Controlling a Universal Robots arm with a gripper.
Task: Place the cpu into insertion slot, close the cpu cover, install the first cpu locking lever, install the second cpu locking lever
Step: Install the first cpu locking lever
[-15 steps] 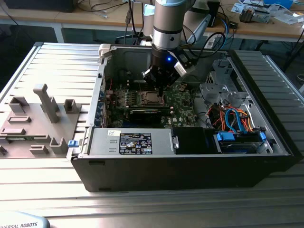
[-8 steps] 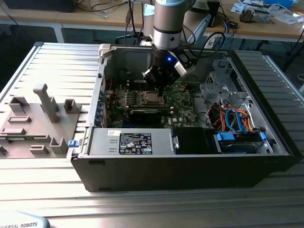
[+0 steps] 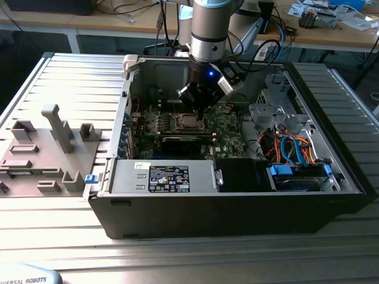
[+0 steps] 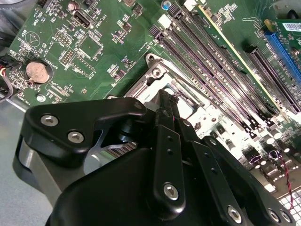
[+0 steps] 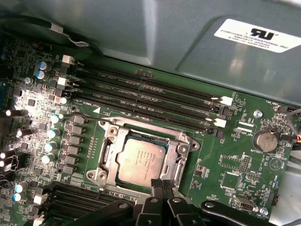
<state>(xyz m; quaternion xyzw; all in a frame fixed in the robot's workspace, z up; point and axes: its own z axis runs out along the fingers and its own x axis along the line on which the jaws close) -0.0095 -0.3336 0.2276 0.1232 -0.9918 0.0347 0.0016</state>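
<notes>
In the first wrist view the cpu [image 5: 140,159] lies flat in the insertion slot [image 5: 111,160], its silver-grey top showing. The cpu cover [image 5: 181,143] rests down around it as a silvery frame. My gripper [image 5: 162,182] is shut, its two black fingertips pressed together at the cover's edge beside the cpu, with nothing visibly held between them. In the second wrist view my gripper [image 4: 165,98] sits over the cover [image 4: 155,75]. The exterior view has the gripper [image 3: 199,111] low inside the open computer case, just above the slot [image 3: 188,123]. I cannot tell how the locking levers stand.
Long memory slots [image 5: 141,94] run beside the socket. A round coin battery [image 5: 265,140] and a row of capacitors [image 5: 51,141] flank it. A black expansion card [image 3: 186,141], the power supply [image 3: 163,177], cabled drive bays [image 3: 296,154] and the case walls [image 3: 127,118] hem the arm in.
</notes>
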